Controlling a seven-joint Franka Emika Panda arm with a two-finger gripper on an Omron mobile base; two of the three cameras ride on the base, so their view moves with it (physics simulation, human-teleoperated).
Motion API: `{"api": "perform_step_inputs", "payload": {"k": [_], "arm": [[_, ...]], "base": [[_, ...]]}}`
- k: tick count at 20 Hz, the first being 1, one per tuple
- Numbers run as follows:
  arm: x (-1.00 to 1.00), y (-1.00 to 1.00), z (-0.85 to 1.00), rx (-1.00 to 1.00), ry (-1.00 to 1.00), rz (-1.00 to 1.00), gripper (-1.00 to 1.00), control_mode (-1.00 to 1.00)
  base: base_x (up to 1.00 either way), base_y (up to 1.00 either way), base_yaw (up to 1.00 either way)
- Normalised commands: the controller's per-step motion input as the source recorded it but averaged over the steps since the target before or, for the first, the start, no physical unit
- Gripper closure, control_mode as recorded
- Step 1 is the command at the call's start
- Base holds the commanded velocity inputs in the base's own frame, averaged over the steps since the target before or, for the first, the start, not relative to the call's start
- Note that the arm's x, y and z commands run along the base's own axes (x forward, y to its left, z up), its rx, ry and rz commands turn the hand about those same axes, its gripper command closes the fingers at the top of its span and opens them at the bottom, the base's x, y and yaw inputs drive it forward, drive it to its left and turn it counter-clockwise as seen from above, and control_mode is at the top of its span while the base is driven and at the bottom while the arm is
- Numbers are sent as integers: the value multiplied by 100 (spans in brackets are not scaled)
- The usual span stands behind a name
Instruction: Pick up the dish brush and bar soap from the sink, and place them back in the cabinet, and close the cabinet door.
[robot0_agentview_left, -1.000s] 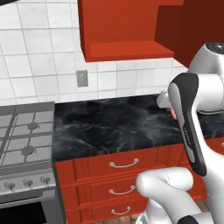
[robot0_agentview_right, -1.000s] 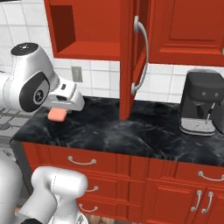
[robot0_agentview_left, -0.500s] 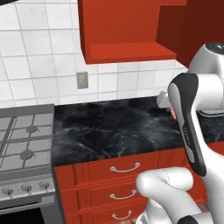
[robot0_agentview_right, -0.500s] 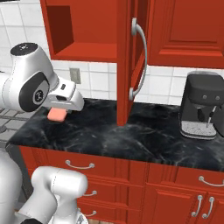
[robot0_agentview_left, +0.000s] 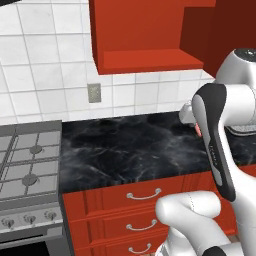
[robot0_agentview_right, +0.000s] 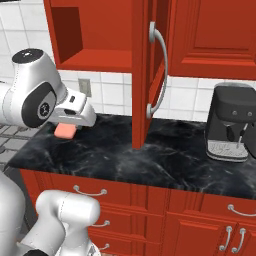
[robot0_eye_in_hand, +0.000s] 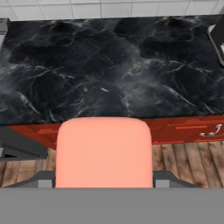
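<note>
Soap (robot0_agentview_right: 65, 131), salmon-pink, rides in the gripper (robot0_agentview_right: 67, 131) in front of the black counter (robot0_agentview_right: 150, 155).

Left base view: the arm rises at the right and hides most of the hand; a sliver of pink shows beside the forearm. The cabinet (robot0_agentview_left: 145, 35) hangs overhead, a stove (robot0_agentview_left: 27, 165) at the left.

Right base view: the cabinet is open, its door (robot0_agentview_right: 145, 75) swung out edge-on with the handle (robot0_agentview_right: 159, 72) showing. The lower shelf looks bare; the brush cannot be made out there. A coffee machine (robot0_agentview_right: 232, 122) stands at the right.

Hand view: the bar fills the lower middle, clamped between the fingers (robot0_eye_in_hand: 170, 178), which are spread wide around it.

By this evidence, the soap is lifted but not yet shelved, and the door remains to be closed.
</note>
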Motion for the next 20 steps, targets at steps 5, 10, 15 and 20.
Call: {"api": "perform_step_inputs", "payload": {"k": [5,10,15,20], "arm": [[10,0,0,0,-4,0,100,-100],[2,0,12,0,-18,0,100,-100],[0,-5,18,0,-21,0,100,-100],[0,-2,19,0,-19,0,100,-100]], "base": [[1,0,0],[0,0,0],[0,0,0],[0,0,0]]}}
